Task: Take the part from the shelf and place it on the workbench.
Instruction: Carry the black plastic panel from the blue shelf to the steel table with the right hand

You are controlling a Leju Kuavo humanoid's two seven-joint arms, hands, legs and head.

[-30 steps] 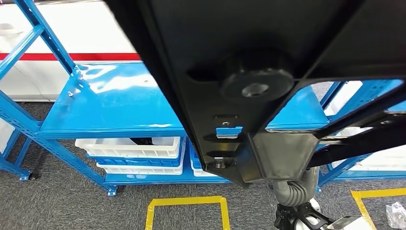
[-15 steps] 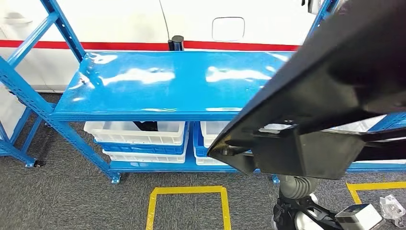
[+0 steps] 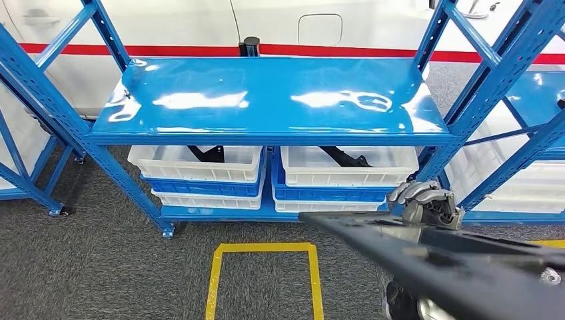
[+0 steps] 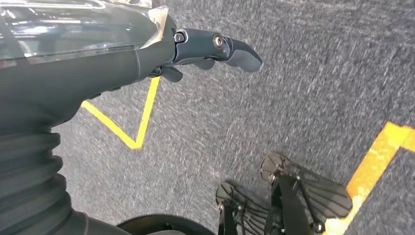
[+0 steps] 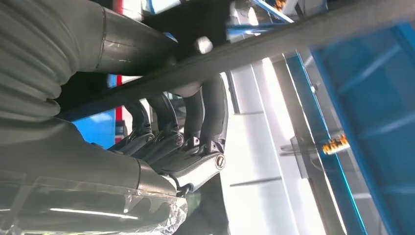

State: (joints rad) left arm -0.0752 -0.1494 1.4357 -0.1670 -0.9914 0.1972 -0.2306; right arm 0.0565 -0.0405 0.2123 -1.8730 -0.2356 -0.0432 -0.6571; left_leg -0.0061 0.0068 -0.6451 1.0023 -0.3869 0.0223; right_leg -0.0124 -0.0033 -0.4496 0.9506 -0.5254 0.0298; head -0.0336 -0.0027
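My right hand (image 3: 423,201) grips the black part (image 3: 426,257), fingers (image 5: 195,122) wrapped around its bar; the part runs low across my view, in front of the shelf. Left hand (image 4: 205,49) hangs over grey carpet (image 4: 303,88), fingers apart, holding nothing. Beyond: blue shelf (image 3: 266,100), white bins (image 3: 200,163) beneath holding dark parts.

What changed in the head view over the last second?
The black part dropped from filling the upper picture to low at the right, baring the blue shelf. The view itself also shifted, so the camera moved. Unchanged: the right hand grips the part, the white bins sit under the shelf, and the left hand holds nothing.
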